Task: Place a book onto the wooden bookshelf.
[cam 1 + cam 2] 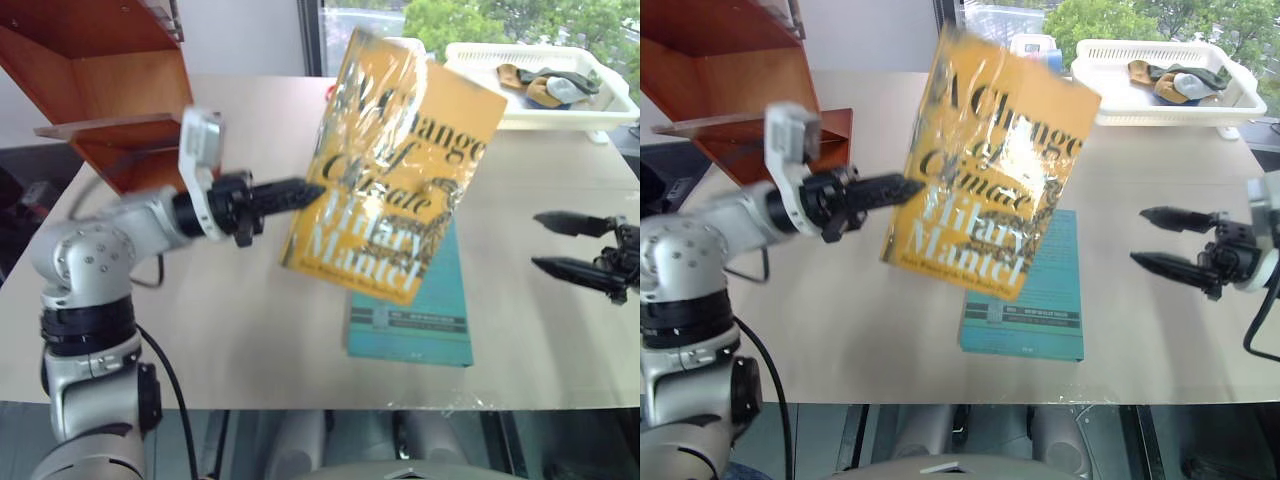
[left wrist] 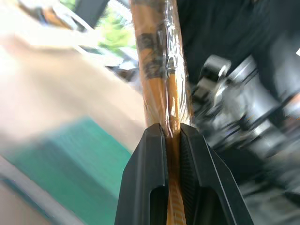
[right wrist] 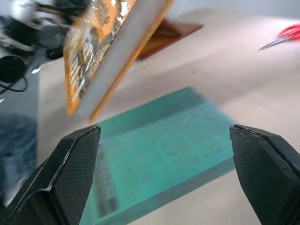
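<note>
- Two books are in the scene: the yellow-orange book (image 1: pixel 392 165) hangs in the air over the desk (image 1: pixel 250 330), and a teal book (image 1: pixel 415 305) lies flat on the desk just under its lower edge.
- The left pincer (image 1: pixel 300 193) pinches the yellow-orange book at the middle of its left long edge; in the left wrist view both fingers (image 2: pixel 147 187) press on the cover, with the wrap shining between them.
- The right pincer (image 1: pixel 1165 240) is spread wide and holds nothing; it hovers to the right, well apart from the lifted book.
- The book stands nearly upright with its cover toward the camera. Its long axis runs from lower left to upper right, and the top leans to the right.
- The wooden bookshelf (image 1: pixel 110 80) stands at the far left of the desk, behind the left arm.
- To do this step well, I think the arm should carry the book slowly to the left, because a grip on one edge can let it swing or slip.
- Before it goes in, the long axis should probably line up with the shelf opening, and the lower corner must pass clear of the side panel.
</note>
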